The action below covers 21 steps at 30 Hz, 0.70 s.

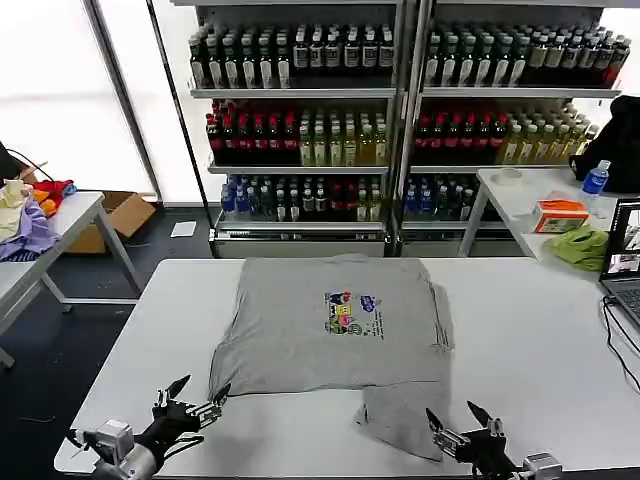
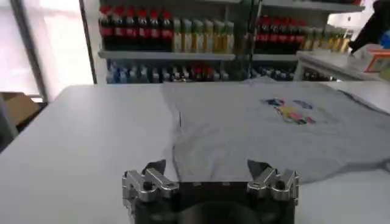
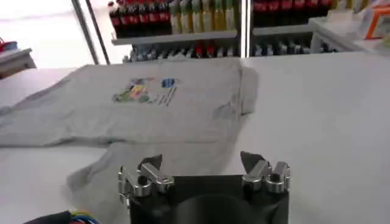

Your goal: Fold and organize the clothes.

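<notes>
We see a grey shirt [image 1: 330,330] lying flat in the middle of the white table [image 1: 520,350], its small multicoloured print [image 1: 352,313] facing up. Its sides look folded in, and one flap, perhaps a sleeve, trails off the near right corner toward the table's front edge. In the left wrist view the shirt [image 2: 268,134] spreads out just beyond the fingers, and in the right wrist view the shirt [image 3: 164,103] lies ahead with that flap reaching close under the fingers. Our left hand [image 1: 193,393] hovers low near the shirt's near left corner, its fingers spread apart and holding nothing; from its own camera the left hand [image 2: 210,172] shows the same gap. Our right hand [image 1: 462,417] sits by the trailing flap at the front right, also spread wide and empty, as the right hand [image 3: 203,163] shows from its wrist. Behind the table stand shelves [image 1: 400,130] of bottled drinks. To the right a second table carries a lime-green cloth [image 1: 581,246] and an orange box [image 1: 560,214]; a laptop [image 1: 625,265] sits at our table's right edge.
</notes>
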{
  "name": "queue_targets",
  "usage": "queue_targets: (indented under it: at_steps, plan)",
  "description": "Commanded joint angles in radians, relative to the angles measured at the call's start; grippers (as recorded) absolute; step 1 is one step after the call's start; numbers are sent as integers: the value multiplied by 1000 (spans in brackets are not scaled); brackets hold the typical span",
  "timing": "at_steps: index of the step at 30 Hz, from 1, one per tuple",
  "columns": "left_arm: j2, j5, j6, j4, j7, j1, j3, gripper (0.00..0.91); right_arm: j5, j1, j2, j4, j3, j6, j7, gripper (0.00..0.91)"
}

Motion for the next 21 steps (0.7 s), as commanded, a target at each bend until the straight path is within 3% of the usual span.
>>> queue_targets:
  at_steps: [1,11,12,13,14,16,17,18,19,20,21]
  plan:
    - [31,-50,56,124,-10,-115,66,907,-54,-4,17,8,-47,-48,32,907]
    - [4,-51,43,172,-8,-153,73,907,-58,12,24,-27,-77,-44,29,887]
    - [0,-58,43,178,-9,-157,72,907,-59,13,26,-30,-79,-44,30,534]
    - [-1,-68,45,180,-10,-156,71,907,-61,13,29,-34,-80,-44,30,60]
    - [-2,-67,47,178,-10,-153,70,907,-61,12,30,-36,-80,-42,29,0]
    - [-7,-48,49,174,-7,-140,69,867,-61,6,30,-38,-75,-40,22,0]
    - [-10,-48,53,168,-8,-131,68,786,-58,2,32,-40,-69,-39,18,0]
    - [-13,-45,60,164,-10,-126,67,595,-57,1,33,-42,-67,-38,18,0]
    - [-16,-41,62,163,-9,-117,64,504,-57,-1,34,-44,-63,-36,19,0]
    - [-17,-43,62,158,-10,-108,63,343,-56,-4,33,-46,-62,-34,18,0]
    - [-19,-43,64,153,-10,-102,62,343,-56,-6,32,-45,-62,-34,18,0]
